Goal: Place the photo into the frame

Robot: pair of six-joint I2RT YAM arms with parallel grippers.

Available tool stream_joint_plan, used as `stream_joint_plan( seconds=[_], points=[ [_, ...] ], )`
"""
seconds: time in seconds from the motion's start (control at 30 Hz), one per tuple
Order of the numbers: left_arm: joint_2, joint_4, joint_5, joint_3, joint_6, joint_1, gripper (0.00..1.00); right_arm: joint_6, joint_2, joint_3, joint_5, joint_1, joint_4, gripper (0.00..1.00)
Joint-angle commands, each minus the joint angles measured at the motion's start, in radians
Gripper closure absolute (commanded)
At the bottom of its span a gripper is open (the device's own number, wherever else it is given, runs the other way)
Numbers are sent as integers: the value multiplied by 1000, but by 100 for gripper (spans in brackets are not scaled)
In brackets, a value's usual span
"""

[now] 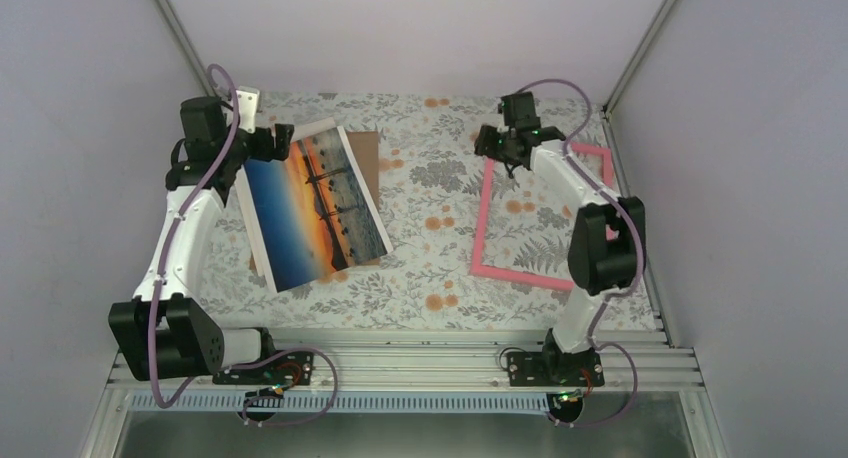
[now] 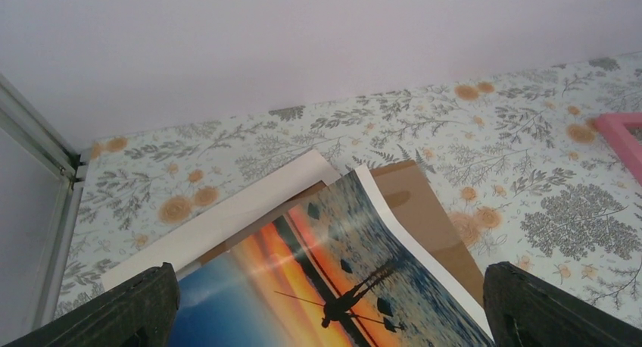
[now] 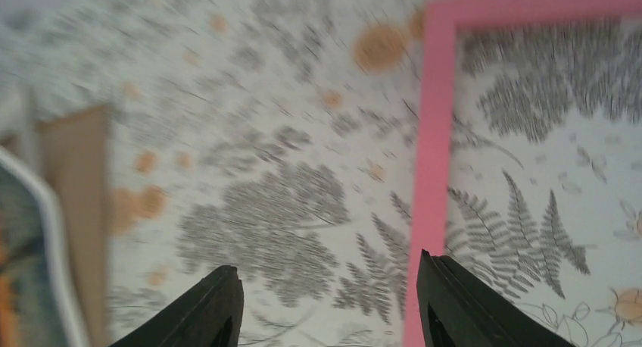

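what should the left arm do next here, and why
Probably ease the left gripper down and close it on the photo's lifted far corner. Its jaws stand wide open over the photo, which curls up off the brown cardboard there. The frame lies empty to the right, and nothing is held yet.

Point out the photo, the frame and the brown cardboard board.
photo (image 1: 310,203), top view, middle of the sunset print.
frame (image 1: 481,218), top view, its left bar.
cardboard board (image 1: 367,156), top view, exposed far corner.
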Motion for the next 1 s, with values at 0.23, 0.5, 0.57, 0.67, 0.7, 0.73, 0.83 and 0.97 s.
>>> stream_joint_plan(
  seconds=[0.23, 0.5, 0.57, 0.67, 0.7, 0.73, 0.83, 0.97],
  points=[
    [-7, -1, -54, -48, -21, -7, 0, 22, 226, -19, 184, 19, -20, 46],
    [18, 8, -49, -48, -58, -11, 0, 34, 330, 14, 233, 22, -33, 52],
    [19, 9, -53, -49, -59, -14, 0, 35, 351, 20, 242, 21, -34, 54],
    [19, 14, -65, -58, -63, -18, 0, 39, 385, 26, 256, 22, -33, 61],
    [19, 15, -71, -62, -66, -19, 0, 39, 398, 31, 256, 21, -39, 64],
    [20, 18, -80, -67, -71, -22, 0, 39, 403, 33, 253, 22, -40, 68],
    [26, 20, -103, -75, -74, -36, 0, 36, 398, 47, 225, 23, -48, 86],
    [37, 23, -122, -72, -60, -71, 0, 26, 365, 106, 170, 23, -72, 96]
  ],
)
